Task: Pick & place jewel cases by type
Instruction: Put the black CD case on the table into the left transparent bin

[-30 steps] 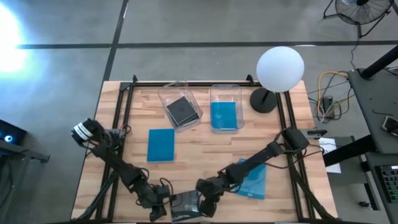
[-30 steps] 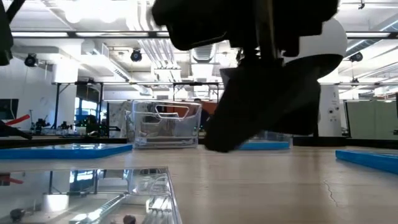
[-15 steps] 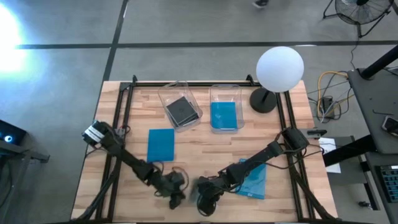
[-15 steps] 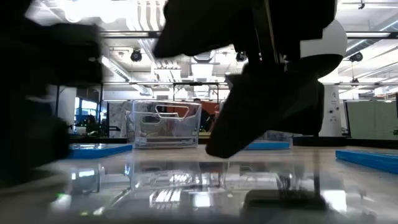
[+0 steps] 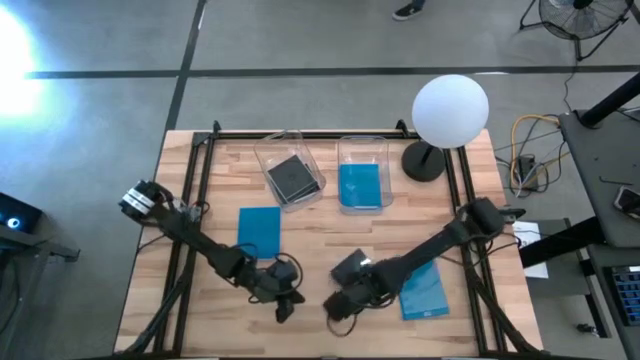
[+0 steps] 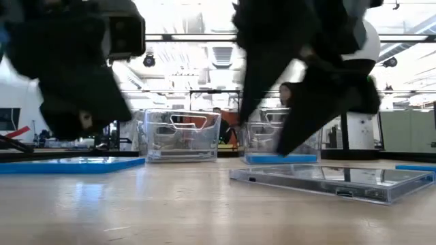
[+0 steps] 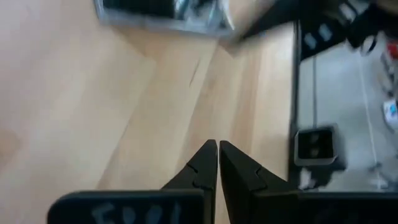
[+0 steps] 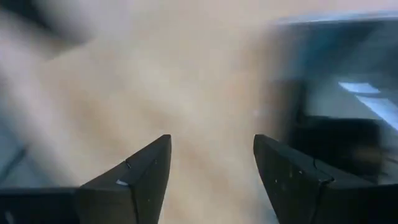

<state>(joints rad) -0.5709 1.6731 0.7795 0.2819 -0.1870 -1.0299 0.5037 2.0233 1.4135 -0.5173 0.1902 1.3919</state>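
Note:
A dark jewel case point(image 5: 350, 268) point(image 6: 327, 182) lies flat on the table beside my right arm. My right gripper point(image 5: 338, 310) point(image 8: 211, 146) hangs open just near of it, with bare wood between the fingers and the case point(image 8: 339, 87) off to one side. My left gripper point(image 5: 286, 308) point(image 7: 217, 148) is shut and hovers to the left of the right one, above the wood. Two blue cases point(image 5: 260, 232) point(image 5: 425, 290) lie flat on the table. One dark case point(image 5: 292, 176) and one blue case point(image 5: 360, 185) lie in the bins. A third dark case does not show.
Two clear bins point(image 5: 275, 152) point(image 5: 362, 148) stand side by side near the far edge. A white globe lamp point(image 5: 450, 110) stands at the far right corner. Black frame rails point(image 5: 195, 190) run along the table's left and right sides. Bare wood lies between the bins and the grippers.
The dark case lay at the table's near edge between both grippers; it now lies farther in, beside my right arm. My left gripper has moved from the near edge toward the far side and a little right. My right gripper has also moved from the near edge toward the far side.

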